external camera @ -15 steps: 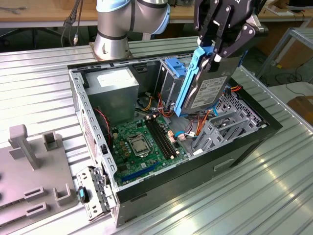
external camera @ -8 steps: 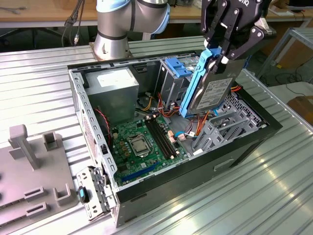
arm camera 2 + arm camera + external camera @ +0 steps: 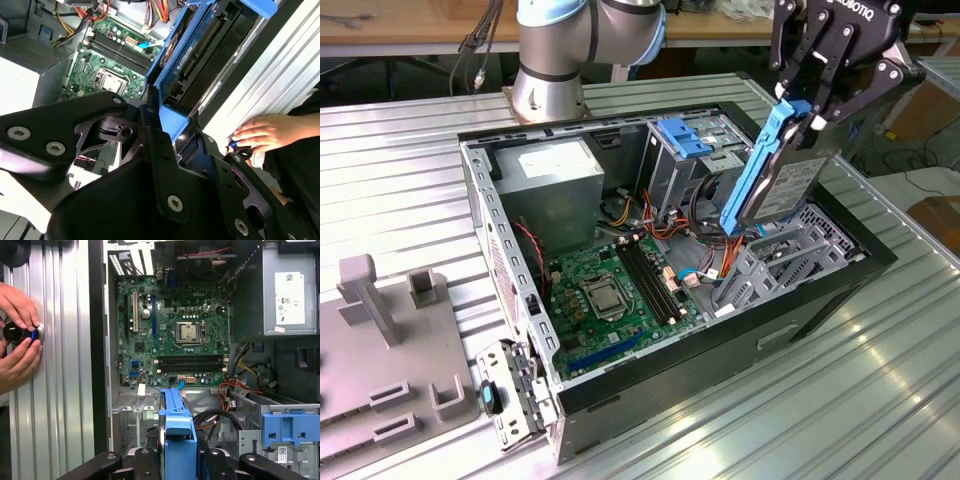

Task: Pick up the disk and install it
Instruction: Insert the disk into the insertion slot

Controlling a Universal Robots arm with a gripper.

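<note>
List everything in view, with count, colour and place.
table: one, ribbed metal
case: one, black, open, on table
disk: one, silver, blue bracket, tilted above case
motherboard: one, green, inside case
power supply: one, grey, inside case
bay: one, metal with blue tabs, inside case
cables: several, red, orange, yellow, inside case
fixture: one, grey, exterior view's left
knob: one, black, between the hands
hands: two, on table beside case
arm: one, silver and blue, behind case
gripper: one, black, shut on disk
</note>
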